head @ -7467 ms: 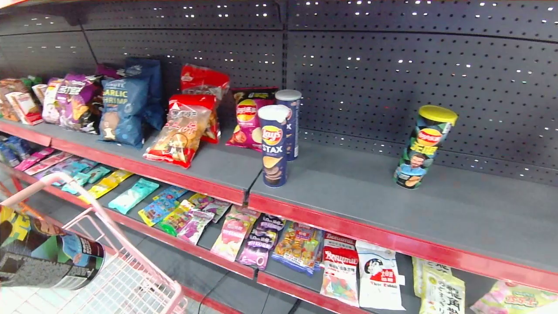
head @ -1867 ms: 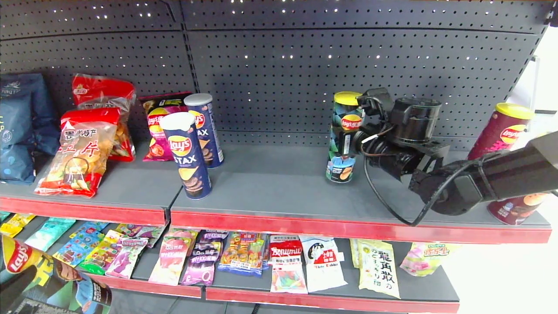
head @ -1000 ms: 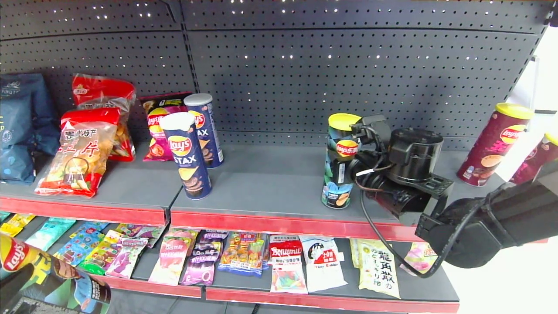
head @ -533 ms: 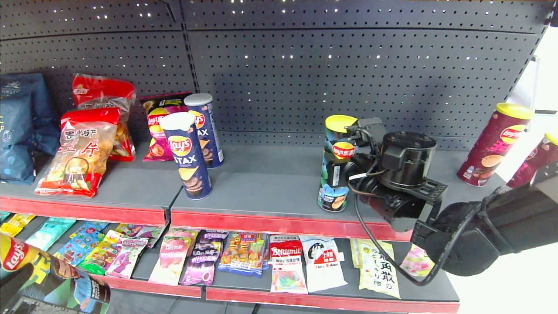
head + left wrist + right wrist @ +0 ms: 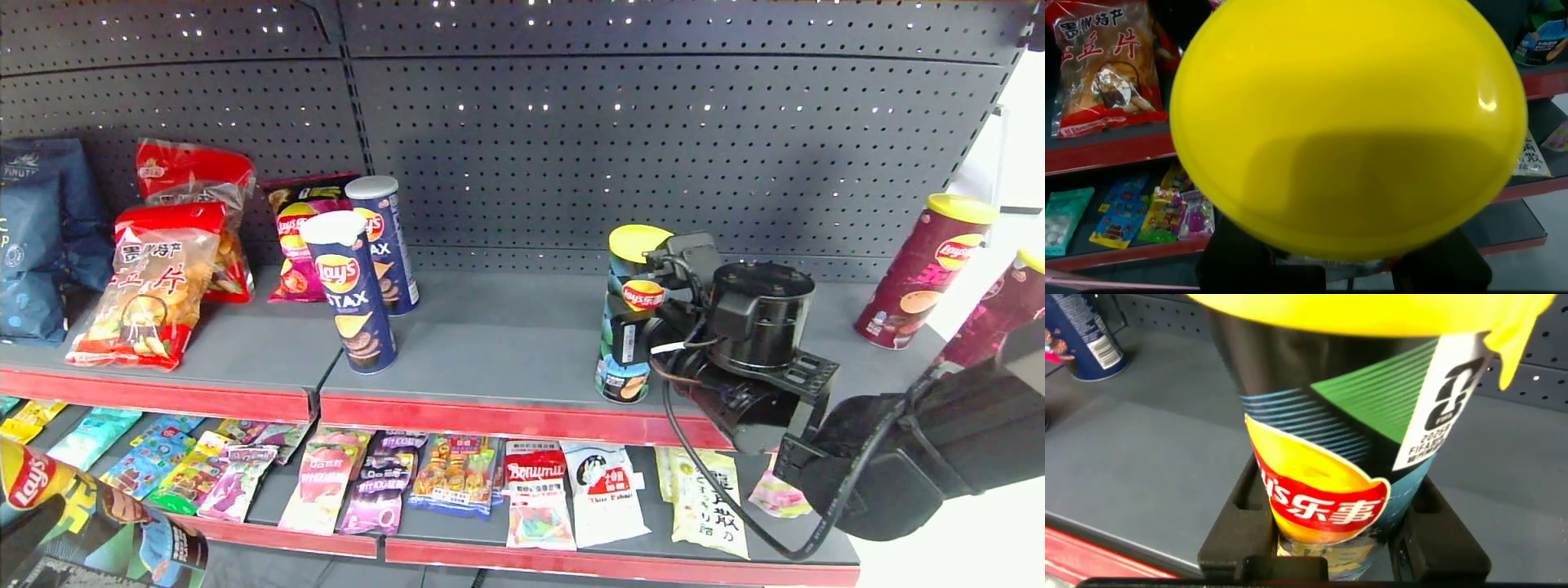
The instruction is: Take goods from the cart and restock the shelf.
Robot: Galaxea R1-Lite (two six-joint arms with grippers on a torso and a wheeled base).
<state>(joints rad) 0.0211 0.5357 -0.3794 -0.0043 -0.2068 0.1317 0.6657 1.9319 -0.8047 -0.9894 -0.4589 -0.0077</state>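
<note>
A green-and-black chip can with a yellow lid stands upright on the upper shelf, close to its red front edge. My right gripper is shut on its middle from the right side. In the right wrist view the can sits between the right gripper's black fingers. A second can of the same kind lies tilted at the bottom left, below the shelves, in my left gripper. Its yellow lid faces the left wrist camera.
Two blue chip cans stand mid-shelf, left of the held can. Snack bags crowd the shelf's left end. Two maroon cans stand at the right end. Flat candy packets line the lower shelf. A pegboard wall backs the shelf.
The right gripper has drawn the yellow-lidded can from the middle of the shelf toward the front edge and slightly left. The left arm's can has stayed put. The camera panned right after the oldest frame.
</note>
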